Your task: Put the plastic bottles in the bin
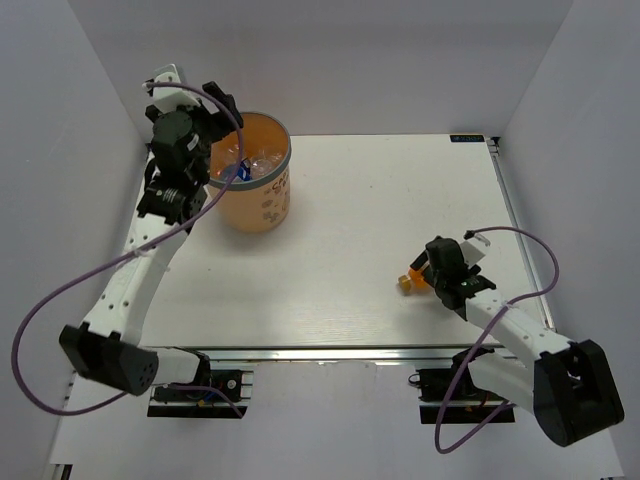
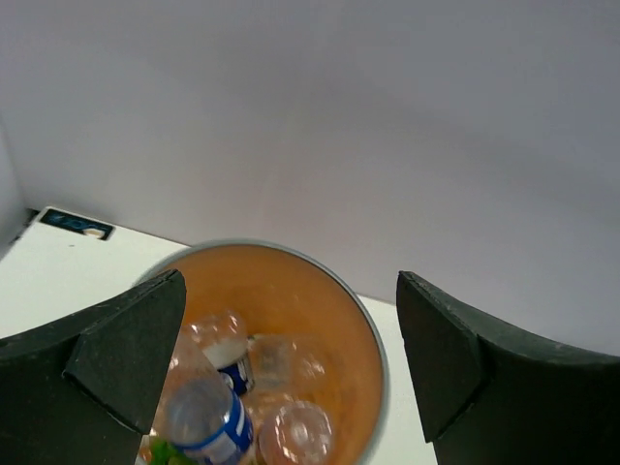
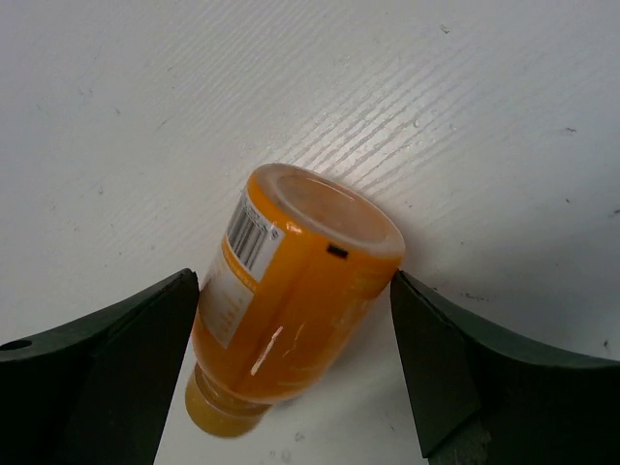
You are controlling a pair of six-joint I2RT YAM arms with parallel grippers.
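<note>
Left jaws spread, empty, over bin. Right jaws flank orange bottle lying on tabletop; grip unclear.

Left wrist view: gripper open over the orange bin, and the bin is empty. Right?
Not empty. The left wrist view shows the left gripper open over the orange bin, but several bottles already lie inside it, among them a blue-labelled bottle.

Robot lab cell: white table w/ plain walls, 2 arms.
</note>
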